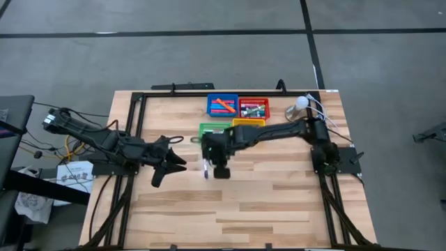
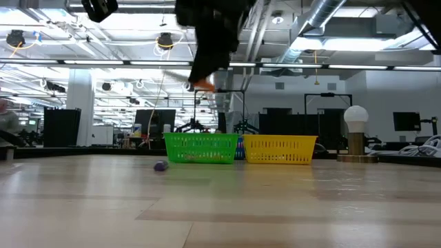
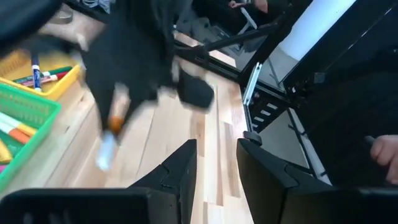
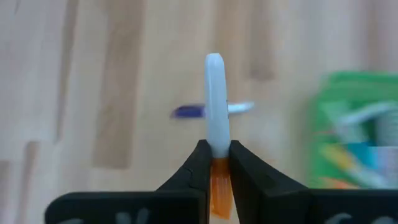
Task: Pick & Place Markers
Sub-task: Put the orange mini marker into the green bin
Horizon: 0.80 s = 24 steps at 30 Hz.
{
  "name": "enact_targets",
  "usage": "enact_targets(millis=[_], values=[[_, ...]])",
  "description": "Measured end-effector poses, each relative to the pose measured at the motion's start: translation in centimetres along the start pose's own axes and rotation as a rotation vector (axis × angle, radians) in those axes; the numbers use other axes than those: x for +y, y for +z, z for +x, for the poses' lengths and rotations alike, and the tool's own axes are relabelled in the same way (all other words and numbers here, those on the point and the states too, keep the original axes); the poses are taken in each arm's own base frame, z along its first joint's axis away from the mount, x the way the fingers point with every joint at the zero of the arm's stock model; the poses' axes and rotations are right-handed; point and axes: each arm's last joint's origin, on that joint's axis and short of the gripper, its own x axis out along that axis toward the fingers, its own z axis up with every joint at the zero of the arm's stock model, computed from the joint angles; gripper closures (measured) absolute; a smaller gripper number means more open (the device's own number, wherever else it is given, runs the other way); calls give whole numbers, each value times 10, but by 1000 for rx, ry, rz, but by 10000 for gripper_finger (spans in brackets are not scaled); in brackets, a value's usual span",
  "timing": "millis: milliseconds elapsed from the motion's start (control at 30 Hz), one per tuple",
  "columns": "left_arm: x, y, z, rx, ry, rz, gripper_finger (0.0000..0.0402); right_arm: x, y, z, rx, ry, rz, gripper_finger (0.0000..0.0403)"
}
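Markers are the things at stake, and one of them, a white-bodied marker with an orange cap [image 4: 215, 143], is pinched between the fingers of the right pincer [image 4: 215, 163] above the bare wood of the table [image 1: 279, 209]. In the right wrist view its long axis runs straight out from between the fingertips, the orange cap at the pinched end and the pale body pointing away over the boards. In the low view the right pincer [image 2: 201, 81] hangs well above the table with a bit of orange showing at its tip. From above, the right arm reaches across from the right side, and its pincer [image 1: 217, 167] sits just in front of the green tray [image 1: 209, 127]. A second marker, purple-capped [image 4: 211, 110], lies flat on the table beneath the held one, its long axis roughly crosswise to it; the low view shows it end-on as a small purple spot [image 2: 160, 166] in front of the green tray. More markers lie in the four trays: green and yellow tray [image 1: 249, 123] side by side in the nearer row, blue tray [image 1: 222, 106] and red tray [image 1: 254, 108] behind them. The left pincer [image 3: 216, 163] waits left of the trays, above the table, its fingers set a little apart with nothing between them. A white lamp [image 1: 300, 103] stands near the table's far right corner.
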Motion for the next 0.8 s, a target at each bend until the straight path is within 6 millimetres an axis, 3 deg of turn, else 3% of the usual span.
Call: enact_targets(millis=[133, 367, 500, 800], values=[[0, 2, -3, -17, 3, 5, 289, -30, 4, -40, -89, -129, 18, 378], [1, 2, -4, -25, 18, 6, 289, -82, -10, -38, -18, -187, 127, 338], [1, 2, -4, -27, 18, 0, 289, -96, -18, -21, 49, -142, 155, 342], [1, 2, -4, -26, 19, 0, 289, -96, -18, -20, 49, -129, 145, 348]])
